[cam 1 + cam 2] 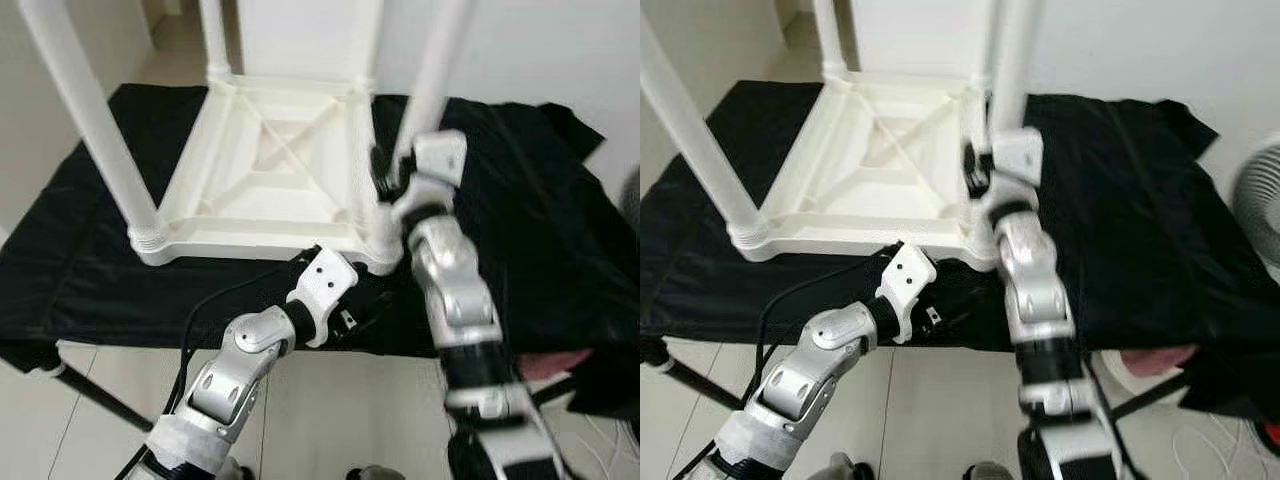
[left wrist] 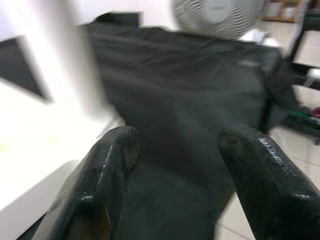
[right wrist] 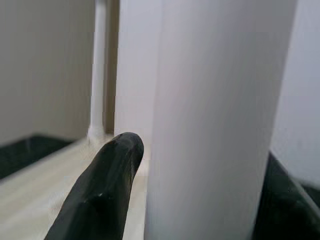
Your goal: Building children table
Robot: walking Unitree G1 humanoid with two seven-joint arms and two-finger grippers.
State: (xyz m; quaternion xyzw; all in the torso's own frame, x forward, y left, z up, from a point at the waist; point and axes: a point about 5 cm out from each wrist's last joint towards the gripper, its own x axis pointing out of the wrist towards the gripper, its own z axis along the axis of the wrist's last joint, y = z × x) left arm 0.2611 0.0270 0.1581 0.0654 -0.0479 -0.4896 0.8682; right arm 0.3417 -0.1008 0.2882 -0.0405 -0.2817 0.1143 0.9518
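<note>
I have the table (image 1: 270, 165) lying upside down on a black cloth (image 1: 520, 230), underside up, and I count four white legs standing up out of its corners. The near-left leg (image 1: 95, 120) looks seated in its socket, and the two far ones at roughly 11 and 1 o'clock also stand straight. The near-right leg (image 1: 432, 70), at about 4 o'clock from the table's centre, is the one in hand. So by my reading the build is nearly done: all legs are in place, and what remains is probably tightening this last one and then turning the table upright. I can't tell from here whether any leg is fully screwed home.

My right gripper (image 1: 388, 178) is partway up that near-right leg, well above the corner socket. In the right wrist view the leg sits between the two fingers, one finger (image 3: 102, 195) pressed beside it and the other a dark edge on the far side, so I judge the gripper clamped around the leg.

My left gripper (image 2: 177, 165) hangs below the table's near edge, at about 6 o'clock from its centre, close to the near-right corner. Its fingers (image 2: 105, 185) stand apart with nothing between them, pointing across the cloth toward a fan (image 2: 215, 15) in the distance. The table edge is just beside that gripper, not held by it.
</note>
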